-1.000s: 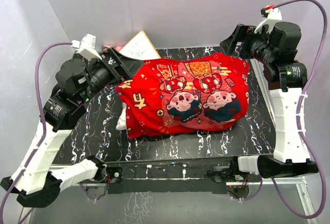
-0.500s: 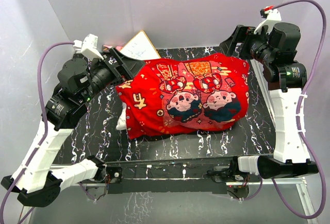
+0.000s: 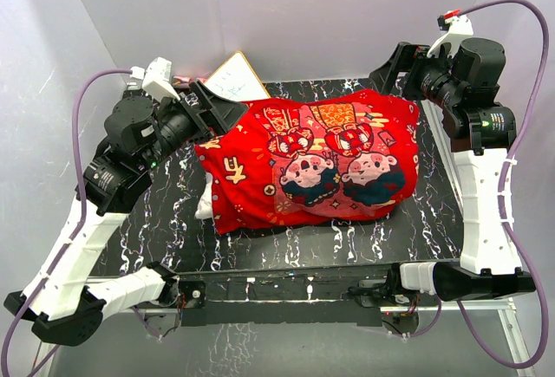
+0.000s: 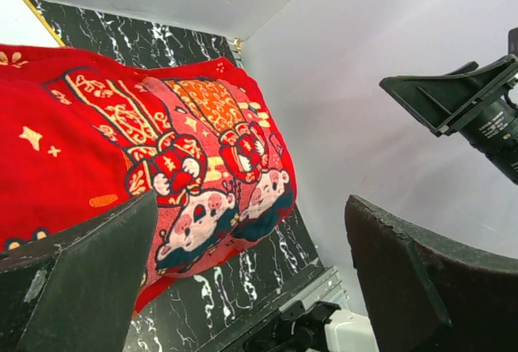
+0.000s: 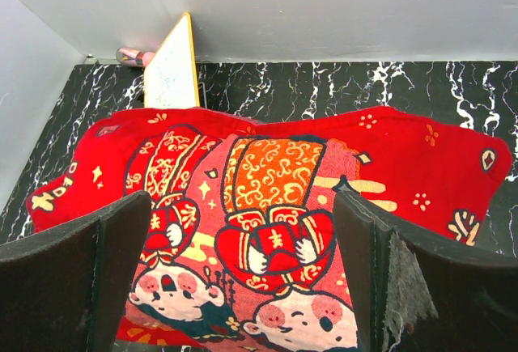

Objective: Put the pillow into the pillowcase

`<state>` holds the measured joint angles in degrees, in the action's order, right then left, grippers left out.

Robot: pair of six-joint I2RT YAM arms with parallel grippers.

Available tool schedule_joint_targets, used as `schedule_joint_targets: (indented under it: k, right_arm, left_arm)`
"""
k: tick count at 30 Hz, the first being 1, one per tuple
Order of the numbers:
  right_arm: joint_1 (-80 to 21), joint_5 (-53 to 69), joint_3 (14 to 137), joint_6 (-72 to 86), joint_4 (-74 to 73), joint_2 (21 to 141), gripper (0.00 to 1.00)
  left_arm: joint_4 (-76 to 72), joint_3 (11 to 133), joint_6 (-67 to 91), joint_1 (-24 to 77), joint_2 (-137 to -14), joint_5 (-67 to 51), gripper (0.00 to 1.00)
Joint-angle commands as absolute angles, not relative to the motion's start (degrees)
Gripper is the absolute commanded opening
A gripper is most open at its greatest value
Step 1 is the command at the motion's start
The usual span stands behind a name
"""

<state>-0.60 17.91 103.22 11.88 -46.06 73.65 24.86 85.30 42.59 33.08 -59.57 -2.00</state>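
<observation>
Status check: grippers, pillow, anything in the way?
Left gripper, right gripper open, empty. White fabric pillow mostly inside red printed cloth pillowcase, corner showing. Framed whiteboard at back wall.

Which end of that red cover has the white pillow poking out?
The end beside the left arm: white pillow peeks from the pillowcase at its near corner. The other end shows only red cloth.

Pillowcase (image 3: 321,165) printed cloth; table (image 3: 173,221) glossy marbled black.
</observation>
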Motion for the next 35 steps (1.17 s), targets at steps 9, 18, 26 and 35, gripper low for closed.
schedule_joint_targets:
  k: [9, 18, 26, 35]
  right_arm:
    - [-0.26, 16.92, 103.29, 10.81, -41.84, 73.03, 0.98]
    - [-0.23, 16.7, 103.9, 10.68, -41.55, 73.66, 0.98]
    - [-0.22, 16.59, 104.24, 10.48, -41.25, 74.18, 0.98]
    - [-0.26, 16.7, 104.52, 10.32, -40.98, 74.71, 0.98]
  left_arm:
    - [24.21, 87.7, 39.53, 32.79, -61.85, -3.37, 0.97]
    - [24.67, 90.62, 37.7, 32.78, -64.45, -4.34, 0.97]
    - [24.92, 92.57, 36.92, 32.81, -66.19, -5.37, 0.97]
    - [25.2, 93.73, 36.15, 32.74, -67.5, -5.8, 0.97]
